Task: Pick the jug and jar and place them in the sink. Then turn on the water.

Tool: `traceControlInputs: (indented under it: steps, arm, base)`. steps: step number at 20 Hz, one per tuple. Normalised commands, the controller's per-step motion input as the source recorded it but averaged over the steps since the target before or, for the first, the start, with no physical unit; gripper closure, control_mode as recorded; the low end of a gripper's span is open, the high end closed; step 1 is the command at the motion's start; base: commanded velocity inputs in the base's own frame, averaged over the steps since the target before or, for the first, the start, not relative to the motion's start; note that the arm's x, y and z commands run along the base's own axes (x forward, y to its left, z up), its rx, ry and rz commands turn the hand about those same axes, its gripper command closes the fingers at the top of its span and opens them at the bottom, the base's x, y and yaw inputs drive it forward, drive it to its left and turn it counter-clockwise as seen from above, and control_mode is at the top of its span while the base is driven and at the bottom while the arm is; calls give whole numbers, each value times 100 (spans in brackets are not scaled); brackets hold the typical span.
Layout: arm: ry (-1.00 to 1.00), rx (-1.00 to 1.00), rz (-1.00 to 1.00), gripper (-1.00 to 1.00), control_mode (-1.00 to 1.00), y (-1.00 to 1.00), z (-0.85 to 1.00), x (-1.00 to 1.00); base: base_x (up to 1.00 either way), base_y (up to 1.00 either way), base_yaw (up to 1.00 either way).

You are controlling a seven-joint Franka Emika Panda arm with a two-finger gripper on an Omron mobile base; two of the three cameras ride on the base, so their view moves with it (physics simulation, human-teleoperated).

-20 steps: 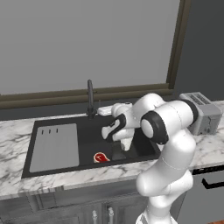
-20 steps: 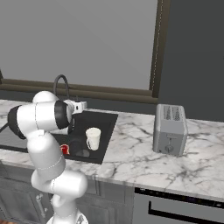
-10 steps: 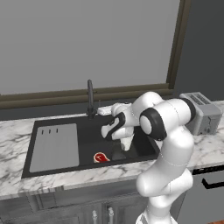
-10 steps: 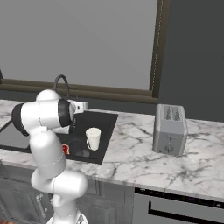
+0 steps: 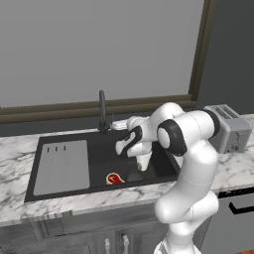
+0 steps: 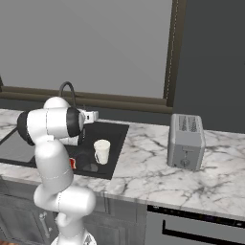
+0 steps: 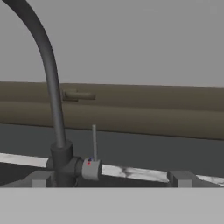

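The marble worktop [image 5: 20,149] runs along the wall below a wide window [image 5: 99,49], with the black sink [image 5: 99,158] recessed into it and a grey drainboard panel [image 5: 62,166] lying in the sink's left part. A silver toaster [image 6: 185,141] stands on the worktop well to the right of the sink, near the back edge.

The white arm [image 5: 191,163] rises at the front edge of the worktop, bends at its dark-ringed elbow and reaches leftward and back over the right half of the basin, its wrist pointing towards the dark faucet [image 5: 102,111] at the sink's back edge. In the hand view the fingers [image 7: 181,177] stand spread wide apart, grey tips at the lower left and lower right, holding nothing; between them, just ahead, are the faucet's base and its small grey handle [image 7: 91,168] with a thin upright lever.

The cream jug [image 6: 101,151] stands upright in the right part of the basin, close to the sink's right edge, partly hidden by the forearm in the left base view. A small red item [image 5: 114,178] lies on the basin floor near the front edge. The jar cannot be made out with certainty.
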Motion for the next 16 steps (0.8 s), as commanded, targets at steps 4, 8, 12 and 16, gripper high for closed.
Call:
traceControlInputs:
  steps: [4,8,12,16]
  arm:
    - [-6,-2,0,-100,-100,0,-19,11]
    - [-6,-2,0,-100,-100,0,-19,15]
    - [-8,0,0,-100,-100,0,-14,9]
    - [-7,0,0,-100,-100,0,-14,5]
  base:
    - [0,0,0]
    - [0,0,0]
    - [0,0,0]
    - [0,0,0]
